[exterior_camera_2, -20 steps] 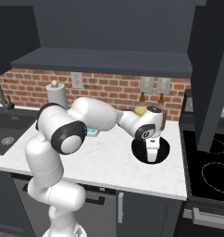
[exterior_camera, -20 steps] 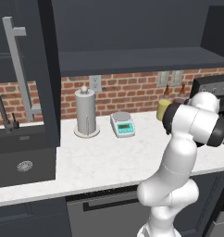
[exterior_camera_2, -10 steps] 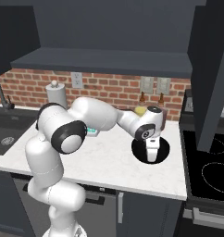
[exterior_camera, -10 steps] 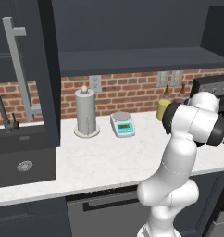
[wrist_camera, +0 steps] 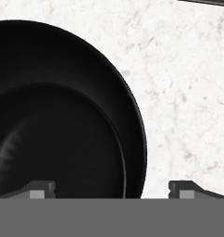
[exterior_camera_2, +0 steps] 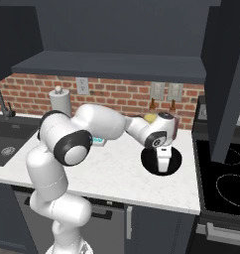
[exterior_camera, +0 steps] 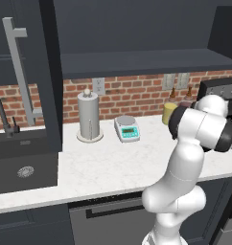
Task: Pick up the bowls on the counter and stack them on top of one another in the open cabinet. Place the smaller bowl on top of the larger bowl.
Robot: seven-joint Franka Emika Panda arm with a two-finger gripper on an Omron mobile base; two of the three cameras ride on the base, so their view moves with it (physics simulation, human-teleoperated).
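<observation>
Hand view cuts off the black bowl (wrist_camera: 63, 120) at left, the spread hand (wrist_camera: 112, 190) straddling its rim.

Even, soft rendered light with no glare; the counter (exterior_camera: 113, 167) is bright, the cabinet (exterior_camera_2: 107, 30) dim. Sharp focus throughout, faint shadows, no edge distortion.

Glossy black bowl (wrist_camera: 63, 129) on white faintly marbled counter (wrist_camera: 178, 92); red brick wall (exterior_camera: 137, 95) at 12 o'clock; slate-blue cabinet (exterior_camera: 137, 33); white arm (exterior_camera_2: 107, 124).
</observation>
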